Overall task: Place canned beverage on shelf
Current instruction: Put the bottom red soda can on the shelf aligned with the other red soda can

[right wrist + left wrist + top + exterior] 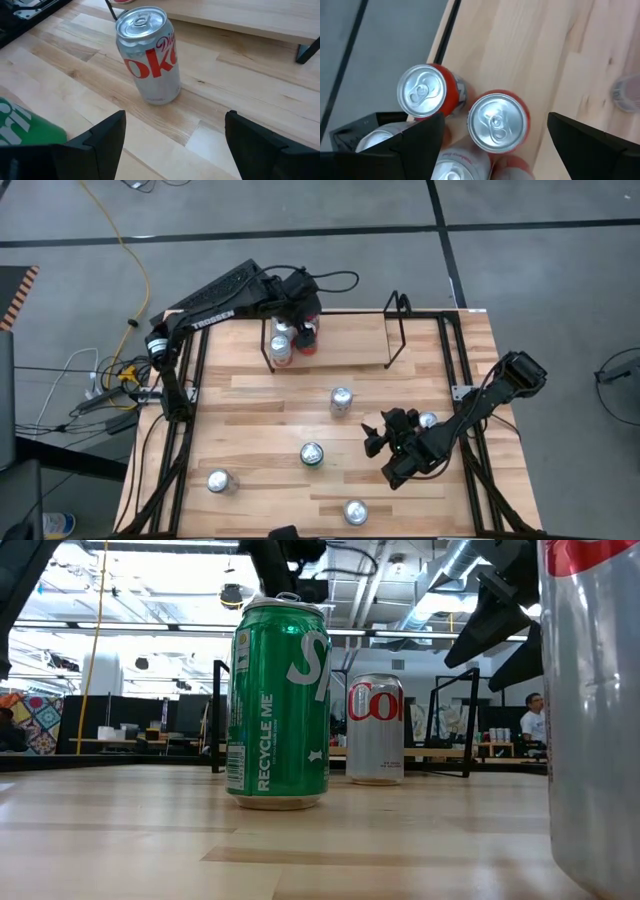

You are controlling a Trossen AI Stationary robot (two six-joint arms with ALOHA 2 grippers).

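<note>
Dark left gripper (pixel 303 320) hovers, apparently open-jawed, over shelf (pixel 335 340) cans (pixel 497 121).

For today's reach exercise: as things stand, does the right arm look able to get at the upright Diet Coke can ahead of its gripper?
Probably yes. The right gripper is open, facing the Diet Coke can, with only bare table between; the green can sits off to one side.

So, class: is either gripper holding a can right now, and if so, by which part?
Neither holds anything. The left gripper stands open above the cans on the shelf; the right gripper is open, short of the Diet Coke can.
</note>
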